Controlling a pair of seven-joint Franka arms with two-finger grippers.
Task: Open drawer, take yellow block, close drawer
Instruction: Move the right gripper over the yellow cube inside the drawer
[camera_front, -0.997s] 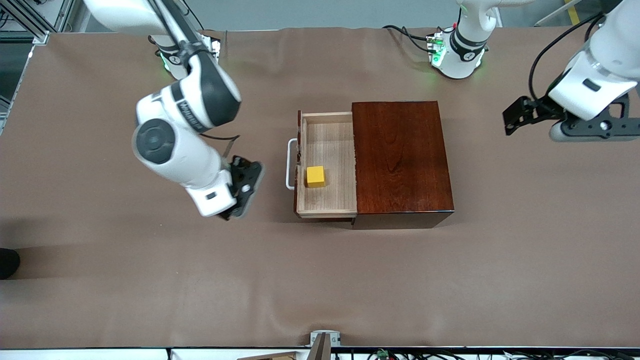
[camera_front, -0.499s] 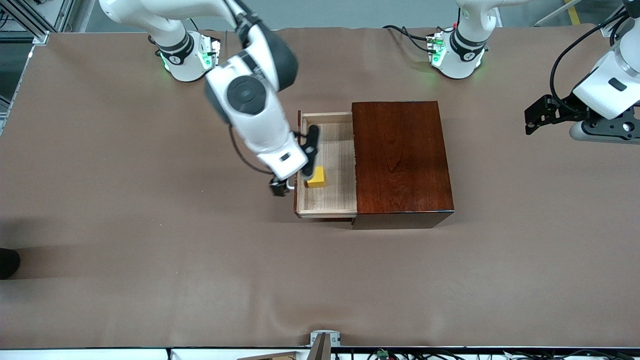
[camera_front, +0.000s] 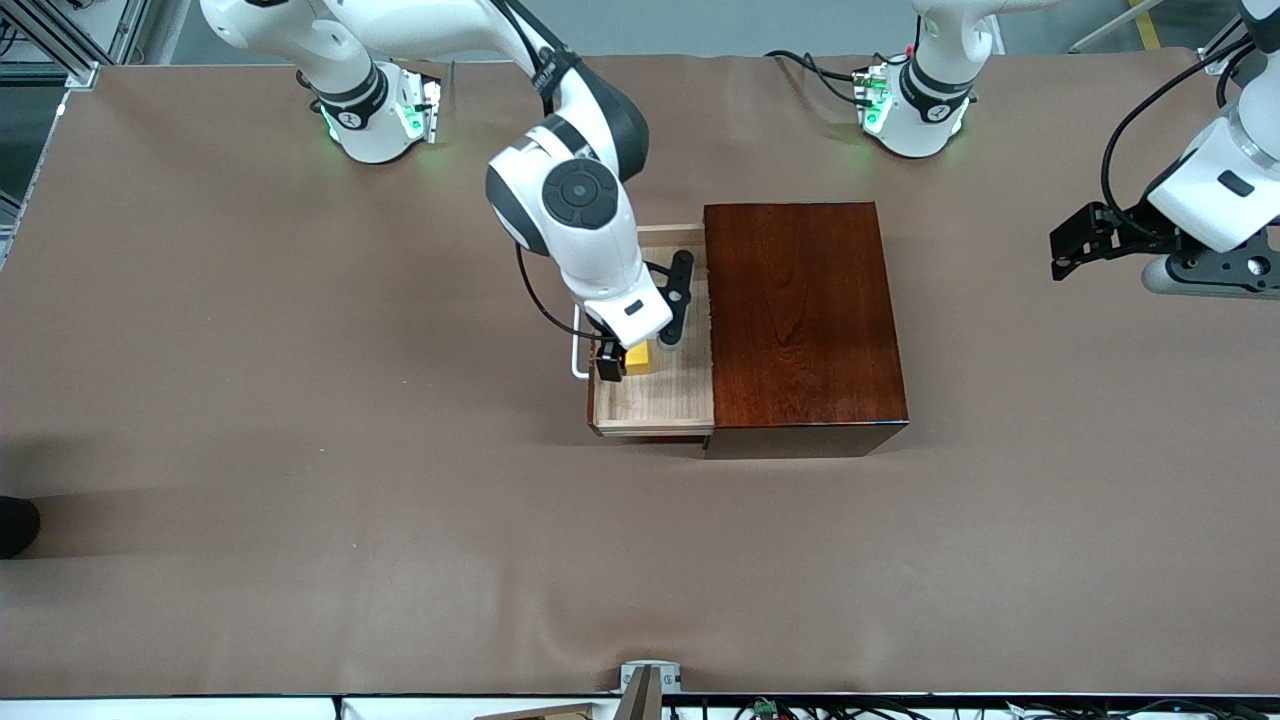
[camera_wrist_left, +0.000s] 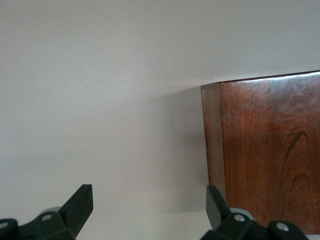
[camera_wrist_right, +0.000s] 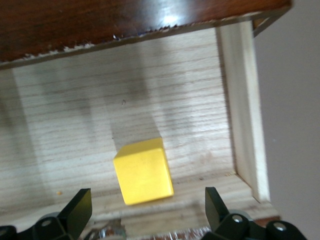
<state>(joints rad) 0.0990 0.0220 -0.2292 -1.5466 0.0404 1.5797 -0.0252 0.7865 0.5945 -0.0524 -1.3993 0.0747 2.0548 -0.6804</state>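
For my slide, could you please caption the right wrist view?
Open right gripper poised over small yellow cube in pulled-out light-wood drawer.

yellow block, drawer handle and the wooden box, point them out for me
yellow block (camera_wrist_right: 144, 171): right wrist view, middle of its top face.
drawer handle (camera_front: 574, 350): front view, on the white bar's long straight part.
wooden box (camera_front: 800, 310): front view, middle of its glossy dark top.

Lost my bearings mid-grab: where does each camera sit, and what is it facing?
Front: high across the table, facing both arms, the open drawer and the box.
Left wrist: on the waiting arm, facing the box; open left end effector shows.
Right wrist: over the drawer, facing the yellow block; open right end effector shows.
Shared: all see the box.
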